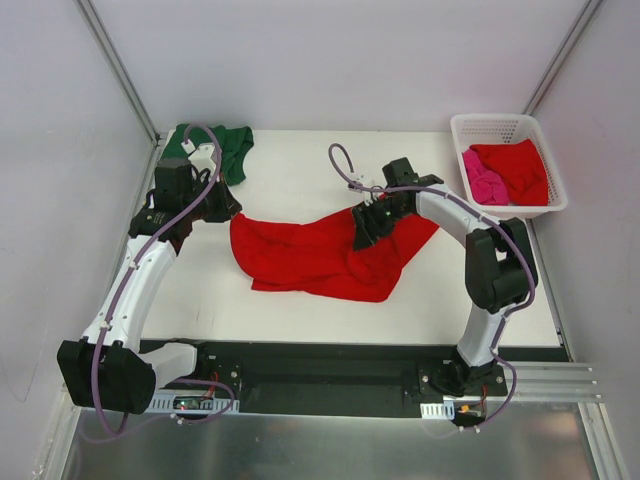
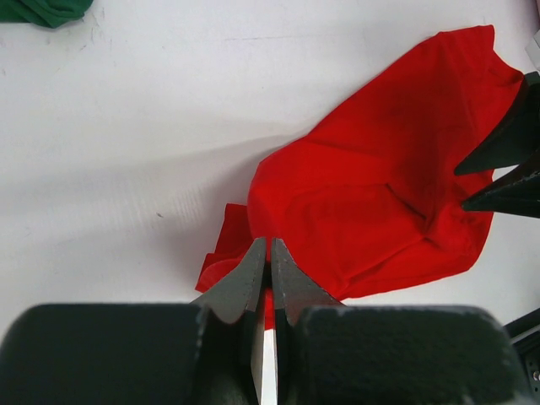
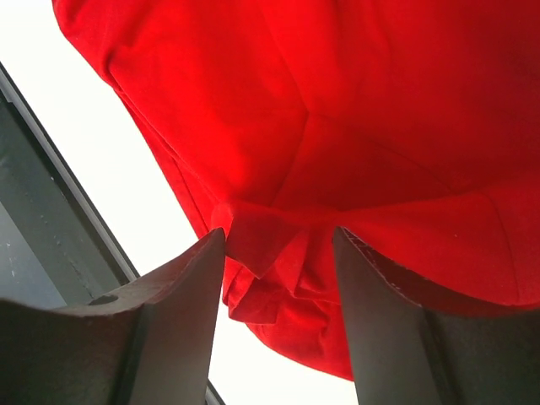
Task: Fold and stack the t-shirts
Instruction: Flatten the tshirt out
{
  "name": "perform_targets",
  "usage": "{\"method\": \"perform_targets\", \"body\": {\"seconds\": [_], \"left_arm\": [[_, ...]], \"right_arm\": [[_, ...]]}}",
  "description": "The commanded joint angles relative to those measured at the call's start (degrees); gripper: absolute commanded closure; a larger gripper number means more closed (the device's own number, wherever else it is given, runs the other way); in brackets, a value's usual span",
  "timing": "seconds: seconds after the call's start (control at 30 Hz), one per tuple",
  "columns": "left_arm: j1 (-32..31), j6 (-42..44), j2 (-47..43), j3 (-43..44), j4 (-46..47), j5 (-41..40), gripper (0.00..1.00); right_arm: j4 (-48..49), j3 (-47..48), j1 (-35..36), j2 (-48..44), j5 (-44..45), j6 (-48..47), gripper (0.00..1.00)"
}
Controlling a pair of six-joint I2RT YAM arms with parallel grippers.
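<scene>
**Red tee pinched at one end, straddled at the other**

A flat, matte white table (image 1: 300, 170) is seen under both arms. Across its middle a bright red t-shirt (image 1: 310, 260) is spread: plain, soft cloth, rumpled into broad folds, with its left end drawn up into a peak. At the far right corner a white plastic basket (image 1: 505, 125) is set, rectangular and lattice-walled. In it a second red tee (image 1: 520, 170) and a pink tee (image 1: 485, 185) are bundled, touching each other. At the far left corner a dark green t-shirt (image 1: 235, 150) is left in a loose heap.

The left edge of the spread red t-shirt is clamped between the closed, wedge-shaped fingers of the left gripper (image 2: 268, 253). The right gripper (image 3: 278, 240) is held part-way apart, with a bunched fold of the same cloth between its dark, curved fingers.
</scene>
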Motion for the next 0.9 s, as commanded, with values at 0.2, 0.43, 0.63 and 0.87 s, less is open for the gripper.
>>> {"method": "perform_targets", "body": {"seconds": [0.2, 0.43, 0.63, 0.87], "left_arm": [[-0.3, 0.9, 0.1, -0.4, 0.8, -0.1, 1.00], [-0.3, 0.9, 0.1, -0.3, 0.8, -0.1, 1.00], [-0.3, 0.7, 0.2, -0.2, 0.8, 0.1, 1.00], [-0.3, 0.3, -0.8, -0.2, 0.8, 0.4, 1.00]], "right_arm": [[0.6, 1.0, -0.2, -0.3, -2.4, 0.0, 0.55], [0.3, 1.3, -0.2, 0.2, -3.1, 0.4, 0.75], [-0.4, 2.1, -0.2, 0.4, -1.7, 2.2, 0.99], [-1.3, 1.6, 0.6, -5.3, 6.9, 9.9, 0.99]]}}
